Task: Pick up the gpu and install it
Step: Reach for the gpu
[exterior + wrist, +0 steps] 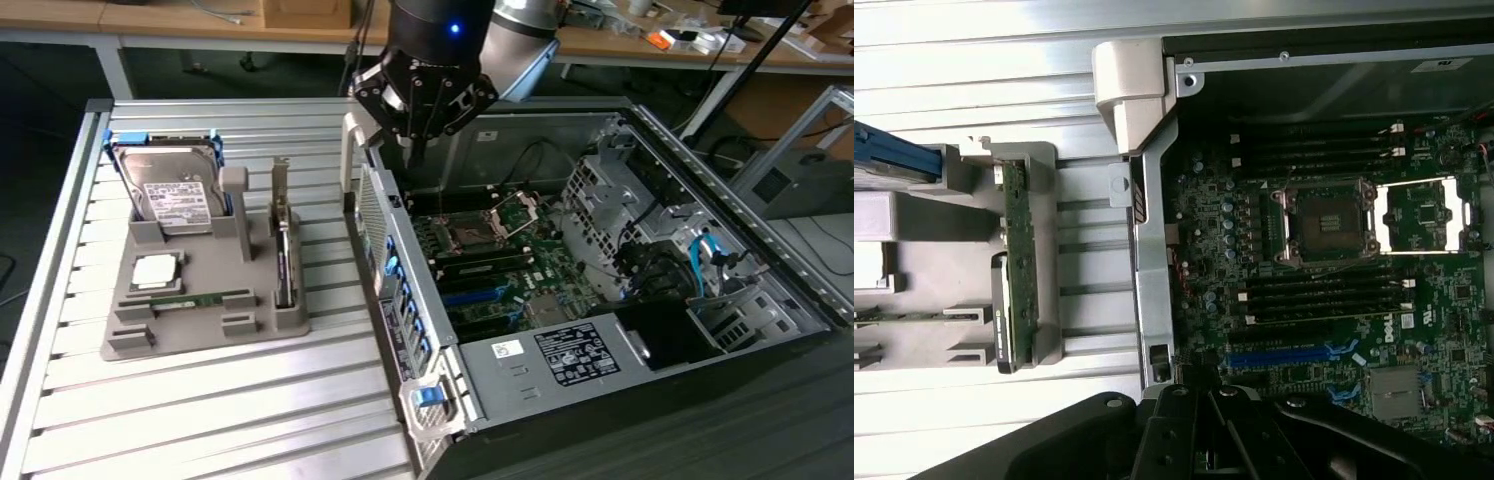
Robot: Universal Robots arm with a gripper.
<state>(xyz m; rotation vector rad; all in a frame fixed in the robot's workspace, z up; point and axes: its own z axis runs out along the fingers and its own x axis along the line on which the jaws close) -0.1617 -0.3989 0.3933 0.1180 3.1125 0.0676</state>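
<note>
Exterior view: the gripper, its fingers drawn together on nothing, hangs over the rear edge of the open computer case. The gpu stands on edge in the grey holder on the tabletop, beside the hard drive. Wrist view: gpu edge-on, motherboard with its blue slot near the gripper.

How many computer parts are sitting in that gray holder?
4 in the holder: hard drive standing at the far end, processor chip flat in front of it, memory stick in the farther slot, gpu on edge along the exterior view's right side. None looks hidden.
</note>
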